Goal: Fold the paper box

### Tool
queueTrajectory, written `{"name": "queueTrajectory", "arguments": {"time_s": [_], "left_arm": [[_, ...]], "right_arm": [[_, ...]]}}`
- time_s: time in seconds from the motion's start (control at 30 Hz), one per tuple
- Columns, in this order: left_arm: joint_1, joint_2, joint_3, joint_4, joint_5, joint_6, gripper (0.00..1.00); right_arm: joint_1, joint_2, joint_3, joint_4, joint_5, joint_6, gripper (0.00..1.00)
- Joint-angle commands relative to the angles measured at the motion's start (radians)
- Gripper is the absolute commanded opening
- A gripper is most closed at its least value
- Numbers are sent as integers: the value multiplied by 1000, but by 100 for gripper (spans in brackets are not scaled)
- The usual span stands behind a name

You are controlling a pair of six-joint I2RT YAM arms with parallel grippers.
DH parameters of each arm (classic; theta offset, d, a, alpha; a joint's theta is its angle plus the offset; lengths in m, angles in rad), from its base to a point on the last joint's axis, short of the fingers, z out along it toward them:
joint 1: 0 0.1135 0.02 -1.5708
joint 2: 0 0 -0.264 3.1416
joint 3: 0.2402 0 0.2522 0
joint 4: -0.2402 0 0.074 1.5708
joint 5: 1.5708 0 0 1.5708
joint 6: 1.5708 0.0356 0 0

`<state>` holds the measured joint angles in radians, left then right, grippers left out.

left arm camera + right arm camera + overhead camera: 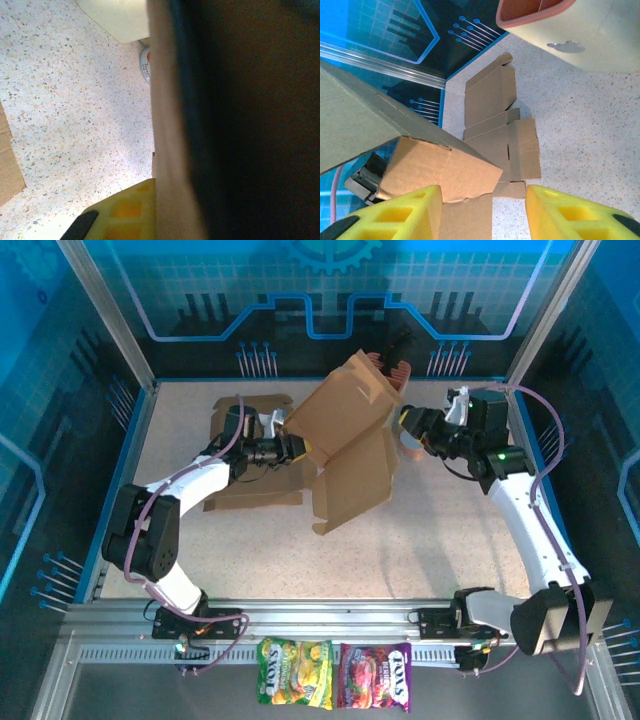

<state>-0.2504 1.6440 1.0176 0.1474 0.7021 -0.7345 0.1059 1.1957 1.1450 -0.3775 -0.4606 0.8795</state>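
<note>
Your paper box [350,435] is up off the worktop [450,530] near the middle, tilted, with its body already opened from flat into a sleeve. By the look of it you are only partway. One large panel hangs down open toward the near side, and the end flaps stand loose rather than tucked, so the closing folds are yet to do. In the right wrist view the box [440,175] shows a squared corner with a free flap below it. Your left gripper [292,449] reaches in low from the left, arm stretched across the worktop, and is clamped tight on the box's left edge. Its wrist view has cardboard [170,150] pressed right against the yellow finger [127,212]. Your right gripper [408,426] comes in from the right at the box's far side, forearm raised and wrist bent toward the box. Its jaws stand partly apart [482,200] with a flap reaching into the gap, not pinched. Spare flat blanks [255,490] lie on the worktop behind the left arm.
</note>
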Motion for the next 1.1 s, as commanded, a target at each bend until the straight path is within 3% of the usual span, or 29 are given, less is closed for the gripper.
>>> {"name": "queueTrajectory", "arguments": {"time_s": [0.0,0.4,0.67,0.9,1.07], "left_arm": [[8,2,7,6,28,-6,0],[8,5,16,-3,30,-6,0],[8,-11,4,-8,25,1,0],[16,-14,-4,1,25,-30,0],[23,-10,20,-42,49,-5,0]], "right_arm": [[9,-46,-28,68,-5,49,52],[77,59,30,152,-5,77,57],[117,113,87,100,3,40,58],[78,63,176,-54,-8,-101,58],[-11,17,281,-95,-68,-143,59]]}}
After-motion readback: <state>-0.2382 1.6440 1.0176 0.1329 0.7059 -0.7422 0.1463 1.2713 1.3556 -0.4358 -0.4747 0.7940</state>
